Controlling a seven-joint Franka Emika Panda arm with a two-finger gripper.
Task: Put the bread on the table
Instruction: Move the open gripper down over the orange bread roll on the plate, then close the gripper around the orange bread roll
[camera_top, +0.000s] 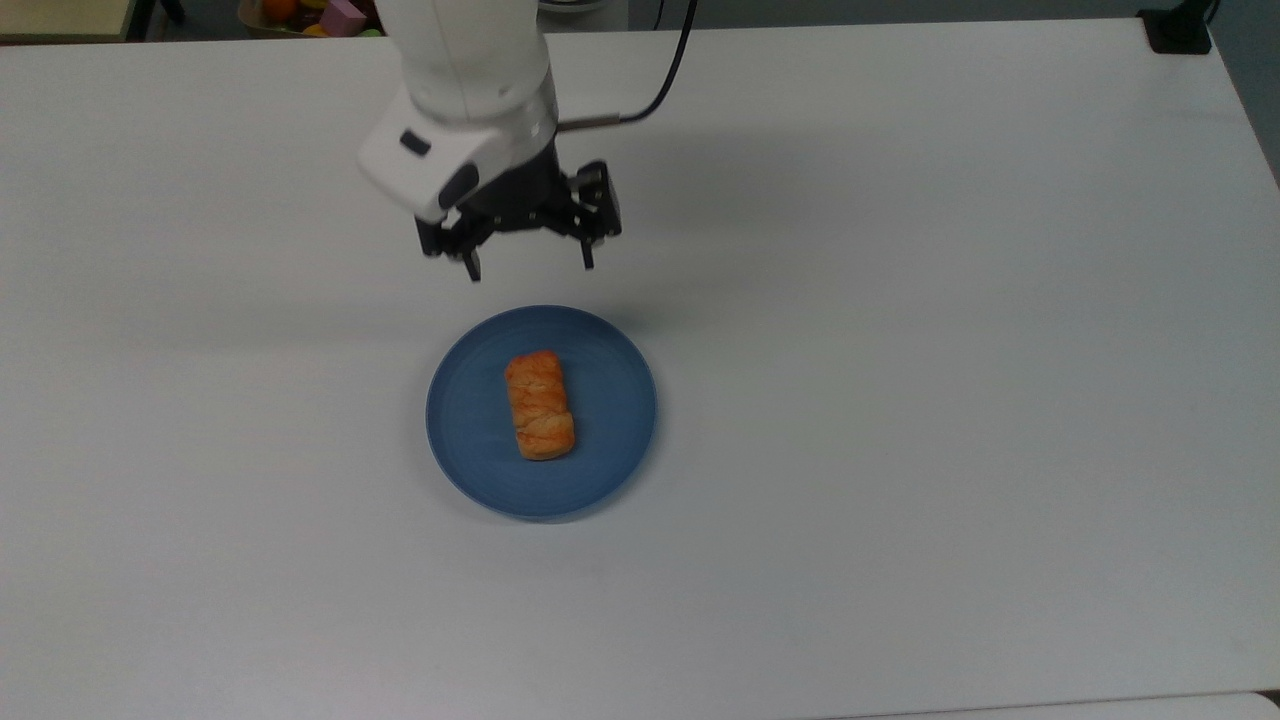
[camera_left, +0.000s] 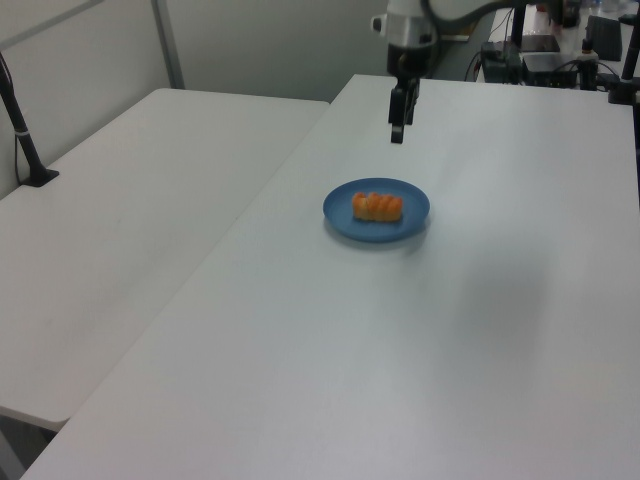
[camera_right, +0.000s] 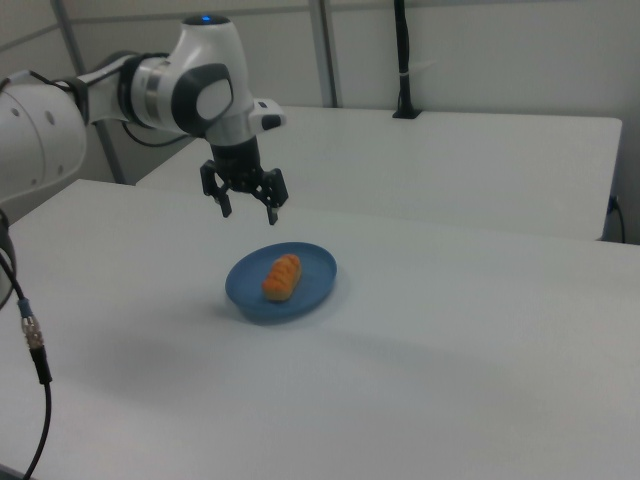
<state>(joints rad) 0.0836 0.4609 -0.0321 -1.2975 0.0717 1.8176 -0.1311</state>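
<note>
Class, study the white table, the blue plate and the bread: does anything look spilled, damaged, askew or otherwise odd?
Nothing stands out. The bread lies whole and flat near the middle of the blue plate, which sits level on the table. No crumbs or spills show. The end effector hangs open above the table beside the plate.

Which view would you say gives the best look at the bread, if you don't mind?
The top view: the bread is seen from straight above on the plate, whole outline and braided streaks clear. The left view shows it side-on. The right view shows it at a diagonal slant.
</note>
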